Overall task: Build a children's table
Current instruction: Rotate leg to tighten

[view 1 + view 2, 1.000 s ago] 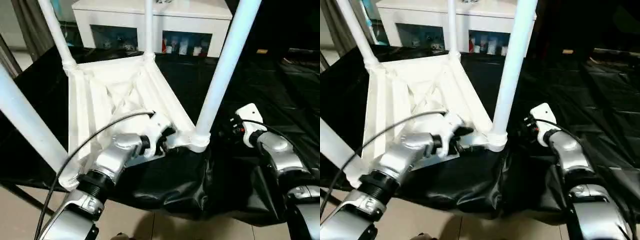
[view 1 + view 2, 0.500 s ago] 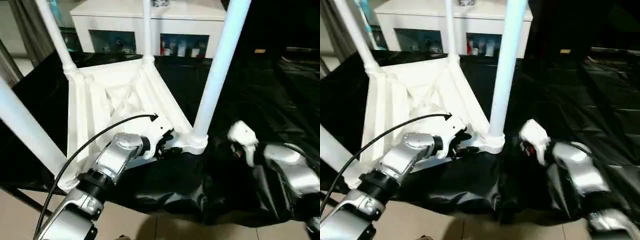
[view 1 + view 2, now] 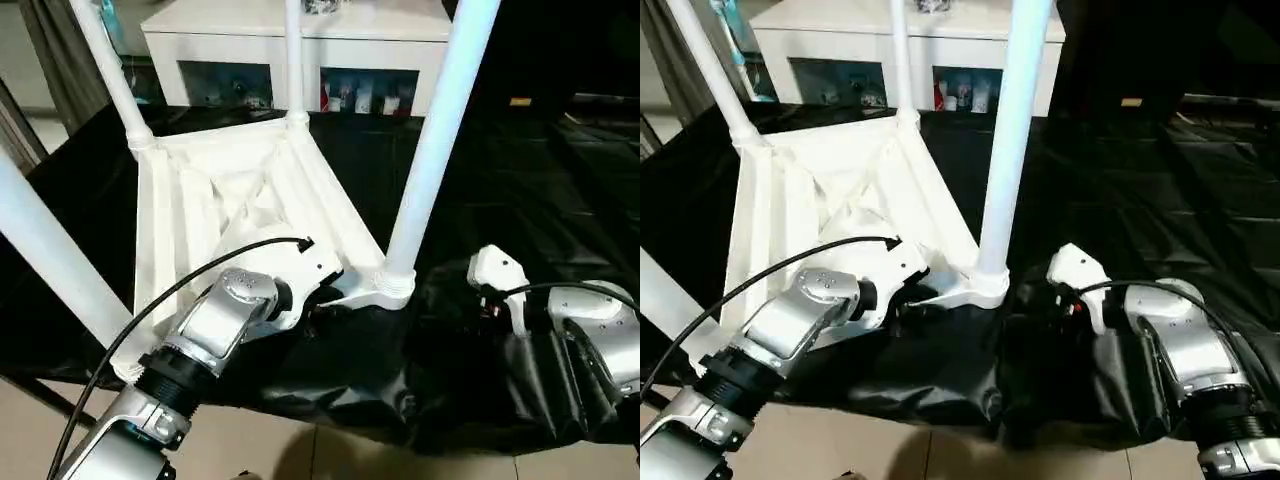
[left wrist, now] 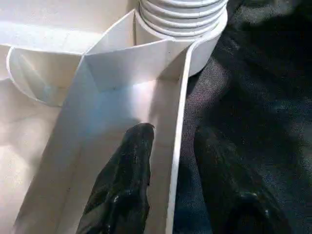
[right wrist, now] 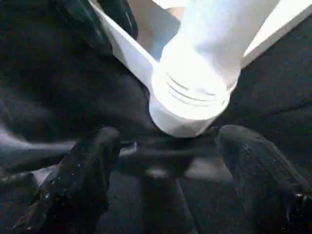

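one white tabletop lying upside down, four white legs standing in its corners, one black sheet, one white cabinet, and two grippers: left gripper, right gripper.

right gripper drew back and turned toward the near leg socket.

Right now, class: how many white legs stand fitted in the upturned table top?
4: near-right corner leg, near-left leg, far-left leg, far-middle leg. None appears hidden.
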{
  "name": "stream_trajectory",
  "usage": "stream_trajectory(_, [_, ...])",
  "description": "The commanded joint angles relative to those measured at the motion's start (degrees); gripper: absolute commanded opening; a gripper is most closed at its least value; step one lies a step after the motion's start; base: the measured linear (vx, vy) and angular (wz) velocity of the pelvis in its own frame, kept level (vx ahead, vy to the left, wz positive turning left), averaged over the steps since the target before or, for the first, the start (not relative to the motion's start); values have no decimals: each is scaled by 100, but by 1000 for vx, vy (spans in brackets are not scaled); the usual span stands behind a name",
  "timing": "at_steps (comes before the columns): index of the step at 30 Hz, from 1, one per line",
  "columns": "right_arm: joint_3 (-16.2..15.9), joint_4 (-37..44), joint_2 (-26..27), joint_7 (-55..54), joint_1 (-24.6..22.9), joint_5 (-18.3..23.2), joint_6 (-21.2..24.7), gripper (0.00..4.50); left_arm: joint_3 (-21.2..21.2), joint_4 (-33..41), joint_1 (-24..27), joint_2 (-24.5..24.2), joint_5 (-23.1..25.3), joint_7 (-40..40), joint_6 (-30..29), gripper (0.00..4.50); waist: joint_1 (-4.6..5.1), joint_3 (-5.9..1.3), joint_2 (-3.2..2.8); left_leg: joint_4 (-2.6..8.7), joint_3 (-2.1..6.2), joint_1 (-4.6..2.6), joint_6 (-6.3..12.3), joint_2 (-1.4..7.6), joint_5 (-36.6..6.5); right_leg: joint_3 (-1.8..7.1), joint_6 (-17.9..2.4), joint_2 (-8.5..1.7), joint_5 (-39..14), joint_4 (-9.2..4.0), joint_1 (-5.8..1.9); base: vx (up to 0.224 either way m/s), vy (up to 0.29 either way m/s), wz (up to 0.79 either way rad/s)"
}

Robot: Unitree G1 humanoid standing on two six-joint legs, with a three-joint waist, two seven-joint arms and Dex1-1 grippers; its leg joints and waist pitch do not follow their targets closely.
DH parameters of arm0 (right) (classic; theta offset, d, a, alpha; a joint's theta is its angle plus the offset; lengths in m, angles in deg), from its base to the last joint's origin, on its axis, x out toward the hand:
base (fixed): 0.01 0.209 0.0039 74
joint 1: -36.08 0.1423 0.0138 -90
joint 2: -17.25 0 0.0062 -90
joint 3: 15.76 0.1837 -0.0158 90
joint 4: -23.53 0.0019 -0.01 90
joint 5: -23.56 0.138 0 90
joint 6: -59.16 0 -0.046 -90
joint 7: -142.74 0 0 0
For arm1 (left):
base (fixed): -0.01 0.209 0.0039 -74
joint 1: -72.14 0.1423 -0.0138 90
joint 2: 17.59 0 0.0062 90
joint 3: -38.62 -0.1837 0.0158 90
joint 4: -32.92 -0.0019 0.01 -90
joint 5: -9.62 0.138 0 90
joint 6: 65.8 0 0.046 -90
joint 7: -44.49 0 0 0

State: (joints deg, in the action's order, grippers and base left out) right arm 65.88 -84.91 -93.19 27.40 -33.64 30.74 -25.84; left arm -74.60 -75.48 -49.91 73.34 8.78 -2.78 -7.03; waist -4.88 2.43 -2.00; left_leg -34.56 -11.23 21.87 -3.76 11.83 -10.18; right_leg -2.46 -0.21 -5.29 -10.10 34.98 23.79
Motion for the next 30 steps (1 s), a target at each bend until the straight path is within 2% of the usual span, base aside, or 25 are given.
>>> stream_trajectory(1, [20,239,52,102,-45,134,100,366,-158,-328,82,-10,146,-17,148,133,2,-339,93,401,66,-62,472,81,-1395,113,-1127,-182,-1388,-472,-295,0,0,0])
stream_trajectory(4, [4,332,62,75,-71,147,167,366,-203,-496,80,-44,188,-111,428,102,-7,-334,94,407,59,-80,439,79,-1468,123,-1034,-182,-1562,-501,-272,0,0,0])
stream_trajectory(6, [22,363,78,52,-79,173,168,366,-316,-649,124,-169,236,-401,1043,90,-11,-333,105,425,73,-75,393,83,-1564,125,-936,-195,-1773,-521,-267,0,0,0])
stream_trajectory(8, [65,389,108,28,-83,233,173,366,-434,-766,147,-294,303,-698,1954,71,-6,-335,88,436,85,-54,368,79,-1564,123,-877,-201,-1780,-522,-275,0,0,0])
stream_trajectory(9, [83,408,107,31,-84,258,194,366,-452,-763,157,-315,284,-801,2053,61,0,-350,92,435,84,-65,345,87,-1559,123,-867,-198,-1697,-503,-272,0,0,0])
stream_trajectory(10, [94,419,105,34,-85,272,208,366,-412,-770,159,-317,254,-798,1962,49,-3,-353,89,433,82,-70,338,92,-1532,128,-893,-200,-1614,-489,-270,0,0,0])
stream_trajectory(11, [147,459,96,52,-100,345,240,366,-378,-874,130,-388,250,-886,2175,40,-12,-353,65,427,76,-74,340,94,-1474,133,-975,-197,-1445,-471,-268,0,0,0])
stream_trajectory(16, [271,672,-57,241,-275,548,352,366,-231,-1156,68,-520,104,-1352,2957,5,-36,-369,52,414,66,-69,390,98,-1326,137,-1128,-196,-976,-424,-293,0,0,0])
stream_trajectory(19, [283,675,-139,257,-340,539,352,366,-187,-1229,38,-542,5,-1542,3176,5,-46,-360,47,422,61,-67,383,99,-1399,131,-1195,-198,-966,-421,-299,0,0,0])
stream_trajectory(22, [316,689,-196,246,-407,555,367,366,-94,-1331,-5,-498,-200,-1893,3614,5,-54,-339,40,432,49,-97,314,104,-1605,144,-1105,-217,-1465,-478,-270,0,0,0])
stream_trajectory(23, [316,694,-198,246,-411,556,371,366,-89,-1339,-8,-492,-213,-1916,3666,5,-56,-344,38,434,53,-93,299,104,-1602,143,-1091,-220,-1496,-474,-276,0,0,0])
stream_trajectory(24, [322,745,-213,239,-441,571,406,366,-69,-1370,-27,-455,-302,-2122,3976,5,-55,-342,37,438,53,-103,291,112,-1624,146,-1069,-216,-1548,-484,-264,0,0,0])
stream_trajectory(25, [323,763,-217,237,-452,578,418,366,-66,-1379,-34,-445,-325,-2188,4061,5,-65,-344,38,432,48,-118,295,113,-1622,149,-1063,-215,-1552,-490,-253,0,0,0])
stream_trajectory(30, [296,842,-201,205,-489,567,476,366,-61,-1520,-94,-463,-292,-2395,4385,5,-122,-360,24,417,41,-92,367,127,-1403,158,-1094,-223,-1334,-446,-260,0,0,0])
